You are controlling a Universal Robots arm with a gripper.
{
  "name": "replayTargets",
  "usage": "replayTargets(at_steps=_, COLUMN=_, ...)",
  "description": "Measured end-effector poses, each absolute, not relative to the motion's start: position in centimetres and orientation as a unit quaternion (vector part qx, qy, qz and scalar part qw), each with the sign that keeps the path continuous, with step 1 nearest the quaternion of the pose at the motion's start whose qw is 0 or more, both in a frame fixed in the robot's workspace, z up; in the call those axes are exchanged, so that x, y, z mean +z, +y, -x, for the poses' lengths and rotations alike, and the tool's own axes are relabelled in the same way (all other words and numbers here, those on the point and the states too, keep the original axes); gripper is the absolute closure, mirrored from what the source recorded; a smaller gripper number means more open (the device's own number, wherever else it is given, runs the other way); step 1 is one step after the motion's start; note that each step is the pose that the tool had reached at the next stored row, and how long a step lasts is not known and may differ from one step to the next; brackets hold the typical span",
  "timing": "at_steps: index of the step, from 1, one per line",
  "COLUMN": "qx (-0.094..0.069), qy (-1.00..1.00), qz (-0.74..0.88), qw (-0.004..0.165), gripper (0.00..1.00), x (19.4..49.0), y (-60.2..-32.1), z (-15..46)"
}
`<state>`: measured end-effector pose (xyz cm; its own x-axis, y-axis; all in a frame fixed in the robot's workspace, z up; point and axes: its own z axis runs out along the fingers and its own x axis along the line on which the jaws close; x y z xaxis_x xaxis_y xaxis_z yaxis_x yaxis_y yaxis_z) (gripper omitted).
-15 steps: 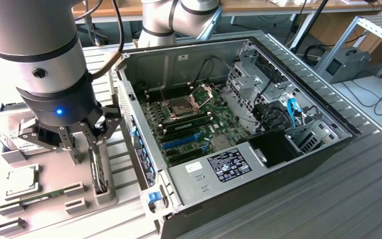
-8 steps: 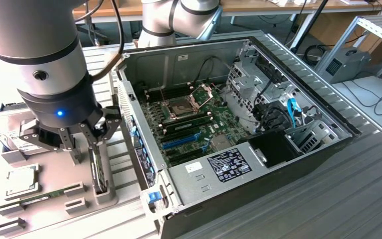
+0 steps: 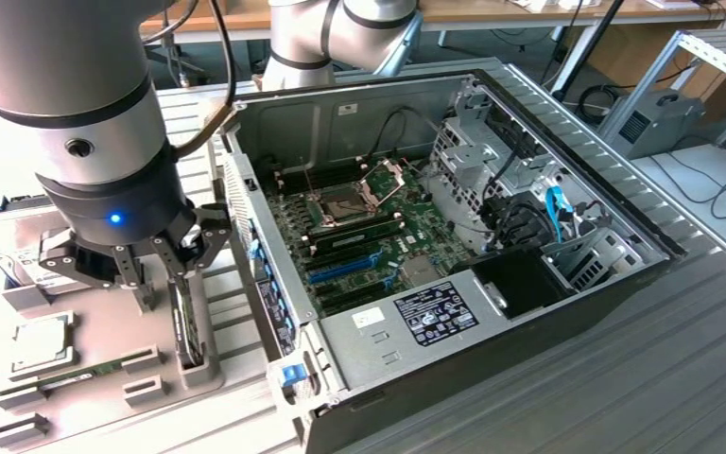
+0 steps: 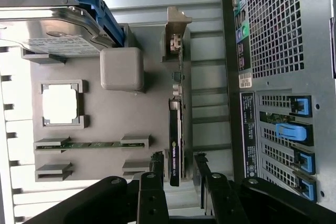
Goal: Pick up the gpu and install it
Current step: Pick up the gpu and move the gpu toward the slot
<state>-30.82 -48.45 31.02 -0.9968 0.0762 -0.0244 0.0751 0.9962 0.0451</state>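
Note:
The gpu (image 4: 176, 129) stands on edge in a slot of the grey holder plate (image 4: 136, 119), its silver bracket at the far end and its black edge with a green logo toward me. In the exterior view the gpu (image 3: 189, 322) sits upright just left of the computer case (image 3: 490, 312). My gripper (image 4: 177, 162) is open, one finger on each side of the card's near end with a small gap on both sides. In the exterior view the gripper (image 3: 167, 279) hangs low over the card's top edge.
The holder plate also carries a silver hard drive (image 4: 47, 30) in a blue frame, a processor (image 4: 60, 104) and a thin RAM stick (image 4: 89, 144). The open case shows its motherboard with blue expansion slots (image 3: 344, 270). The case's rear grille (image 4: 283, 30) stands close beside the card.

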Motion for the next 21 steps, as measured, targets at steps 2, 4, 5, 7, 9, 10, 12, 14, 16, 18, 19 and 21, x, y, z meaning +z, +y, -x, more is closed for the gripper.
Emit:
replayTargets(at_steps=2, qx=0.022, qy=0.999, qz=-0.038, qw=0.013, gripper=0.64, x=30.94, y=-48.45, z=30.82)
replayTargets(at_steps=4, qx=0.022, qy=0.999, qz=-0.038, qw=0.013, gripper=0.64, x=30.86, y=-48.45, z=30.82)
replayTargets(at_steps=5, qx=0.022, qy=0.999, qz=-0.038, qw=0.013, gripper=0.64, x=30.82, y=-48.45, z=30.82)
replayTargets(at_steps=7, qx=0.022, qy=0.999, qz=-0.038, qw=0.013, gripper=0.64, x=30.74, y=-48.45, z=30.82)
replayTargets(at_steps=9, qx=0.022, qy=0.999, qz=-0.038, qw=0.013, gripper=0.64, x=30.66, y=-48.45, z=30.82)
replayTargets(at_steps=10, qx=0.022, qy=0.999, qz=-0.038, qw=0.013, gripper=0.64, x=30.62, y=-48.45, z=30.82)
replayTargets(at_steps=12, qx=0.022, qy=0.999, qz=-0.038, qw=0.013, gripper=0.64, x=30.54, y=-48.45, z=30.82)
replayTargets(at_steps=14, qx=0.022, qy=0.999, qz=-0.038, qw=0.013, gripper=0.64, x=30.46, y=-48.45, z=30.82)
replayTargets(at_steps=16, qx=0.022, qy=0.999, qz=-0.038, qw=0.013, gripper=0.64, x=30.38, y=-48.45, z=30.82)
replayTargets(at_steps=18, qx=0.022, qy=0.999, qz=-0.038, qw=0.013, gripper=0.64, x=30.27, y=-48.45, z=30.82)
replayTargets(at_steps=19, qx=0.022, qy=0.999, qz=-0.038, qw=0.013, gripper=0.64, x=30.24, y=-48.45, z=30.82)
replayTargets(at_steps=21, qx=0.022, qy=0.999, qz=-0.038, qw=0.013, gripper=0.64, x=30.16, y=-48.45, z=30.82)
